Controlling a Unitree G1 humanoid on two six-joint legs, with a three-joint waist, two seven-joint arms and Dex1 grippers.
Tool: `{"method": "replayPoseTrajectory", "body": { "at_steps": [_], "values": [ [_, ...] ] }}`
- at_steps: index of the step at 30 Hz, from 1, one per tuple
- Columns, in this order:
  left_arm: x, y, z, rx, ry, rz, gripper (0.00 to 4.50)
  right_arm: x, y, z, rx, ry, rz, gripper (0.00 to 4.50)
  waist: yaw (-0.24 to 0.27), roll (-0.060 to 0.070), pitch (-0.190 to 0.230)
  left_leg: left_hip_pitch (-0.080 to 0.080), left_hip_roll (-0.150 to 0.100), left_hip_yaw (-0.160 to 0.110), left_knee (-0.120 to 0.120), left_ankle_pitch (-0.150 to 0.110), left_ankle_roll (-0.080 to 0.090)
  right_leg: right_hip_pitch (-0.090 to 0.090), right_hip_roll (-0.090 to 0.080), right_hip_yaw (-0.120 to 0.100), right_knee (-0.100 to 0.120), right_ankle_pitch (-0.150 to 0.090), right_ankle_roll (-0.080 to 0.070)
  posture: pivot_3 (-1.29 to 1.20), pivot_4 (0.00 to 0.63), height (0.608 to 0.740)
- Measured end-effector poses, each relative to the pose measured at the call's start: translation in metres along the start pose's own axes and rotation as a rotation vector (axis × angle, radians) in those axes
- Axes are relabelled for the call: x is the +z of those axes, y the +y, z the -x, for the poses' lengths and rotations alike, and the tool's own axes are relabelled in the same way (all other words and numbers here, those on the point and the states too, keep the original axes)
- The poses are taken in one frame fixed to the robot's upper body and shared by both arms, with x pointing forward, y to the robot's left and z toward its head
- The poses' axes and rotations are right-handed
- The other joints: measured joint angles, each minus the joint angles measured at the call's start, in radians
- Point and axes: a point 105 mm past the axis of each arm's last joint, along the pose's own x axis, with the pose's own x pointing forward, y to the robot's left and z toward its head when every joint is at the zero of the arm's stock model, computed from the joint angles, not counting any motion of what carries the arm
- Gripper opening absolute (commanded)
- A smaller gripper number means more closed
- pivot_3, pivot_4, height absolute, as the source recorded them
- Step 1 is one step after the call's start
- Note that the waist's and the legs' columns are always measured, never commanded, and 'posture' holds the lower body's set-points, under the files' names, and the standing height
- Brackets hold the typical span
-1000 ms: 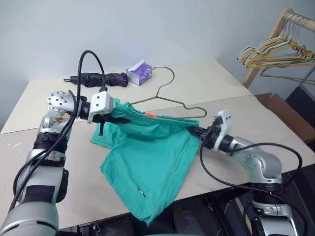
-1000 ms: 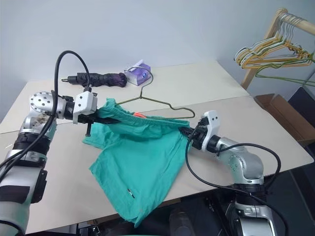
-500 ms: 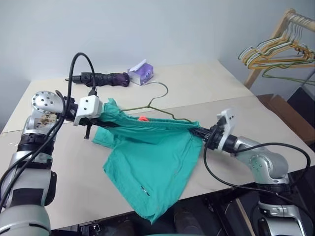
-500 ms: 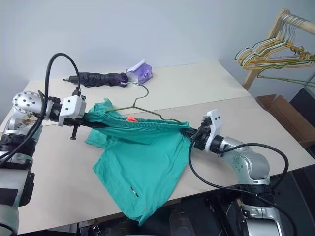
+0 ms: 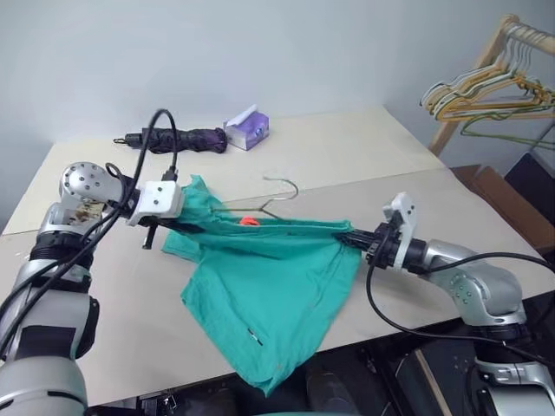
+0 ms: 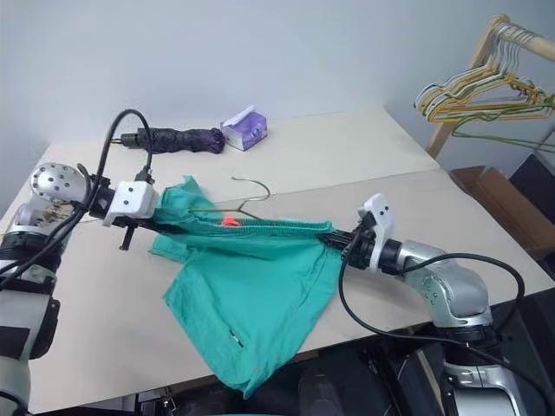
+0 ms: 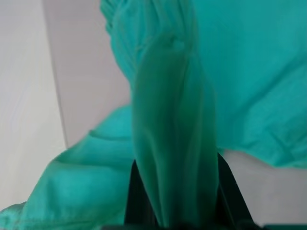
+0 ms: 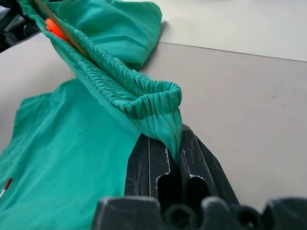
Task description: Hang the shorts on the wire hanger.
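The teal-green shorts (image 5: 269, 277) are stretched by their gathered waistband between my two grippers, and the legs hang down over the table's front edge. My left gripper (image 5: 192, 227) is shut on the waistband's left end (image 7: 172, 143). At the right end (image 8: 158, 103), my right gripper (image 5: 351, 237) is shut on the waistband. The wire hanger (image 5: 293, 184) shows its curved hook and neck rising above the waistband beside the orange tag (image 5: 249, 220). Part of its shoulders shows too; the rest of the hanger is hidden in the cloth.
A folded dark umbrella (image 5: 178, 139) and a purple tissue box (image 5: 247, 130) lie at the back of the beige table (image 5: 364, 147). A wooden rack with several coloured hangers (image 5: 490, 91) stands to the right, with a cardboard box (image 5: 499, 186) below it.
The hanger's triangle, earlier in plain sight behind the waistband, has sunk into the shorts, leaving the hook, neck and part of the shoulders out. My left gripper has moved left and down, and the waistband is tauter.
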Motion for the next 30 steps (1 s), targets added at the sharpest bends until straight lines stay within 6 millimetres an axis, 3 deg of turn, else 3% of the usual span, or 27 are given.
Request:
{"method": "replayPoseTrajectory", "body": {
  "at_steps": [7,13,14,20,26,30],
  "values": [
    [0.005,0.01,0.001,0.02,0.0,-0.02,0.0,0.005,0.003,0.006,0.007,0.006,0.064,0.03,0.0,0.0,0.0,0.0,0.0,0.0,0.0,0.0,0.0,0.0,0.0,0.0,0.0,0.0,0.0,-0.22,0.026,0.74],
    [0.013,0.012,-0.008,0.045,-0.112,0.062,0.0,0.03,0.003,0.005,-0.014,-0.022,0.168,0.03,-0.006,0.0,0.0,0.0,0.0,0.0,0.0,0.0,0.0,0.0,0.0,0.0,0.0,0.0,0.0,-0.21,0.027,0.74],
    [0.014,0.012,-0.011,0.049,-0.132,0.073,0.0,0.037,0.002,0.005,-0.024,-0.032,0.188,0.57,-0.006,0.0,0.0,0.0,0.0,0.0,0.0,0.0,0.0,0.0,0.0,0.0,0.0,0.0,0.0,-0.21,0.026,0.74],
    [0.027,0.022,-0.023,0.092,-0.195,0.088,0.0,0.055,0.0,0.013,-0.04,-0.036,0.253,2.51,0.003,0.0,0.0,-0.002,0.0,0.0,0.0,0.0,0.0,0.0,0.0,0.0,0.0,0.0,0.0,-0.2,0.023,0.74],
    [0.036,0.024,-0.031,0.109,-0.227,0.074,0.0,0.096,0.003,0.036,-0.026,-0.04,0.399,4.47,0.0,0.0,0.0,0.0,0.0,0.0,0.0,0.0,0.0,0.0,0.0,0.0,0.0,0.0,0.0,-0.2,0.01,0.74],
    [0.037,0.024,-0.035,0.117,-0.244,0.075,0.0,0.106,0.0,0.044,0.018,0.069,0.473,4.47,-0.002,0.0,0.0,0.0,0.0,0.0,0.0,0.0,0.0,0.0,0.0,0.0,0.0,0.0,0.0,-0.18,0.0,0.74]
  ]
}}
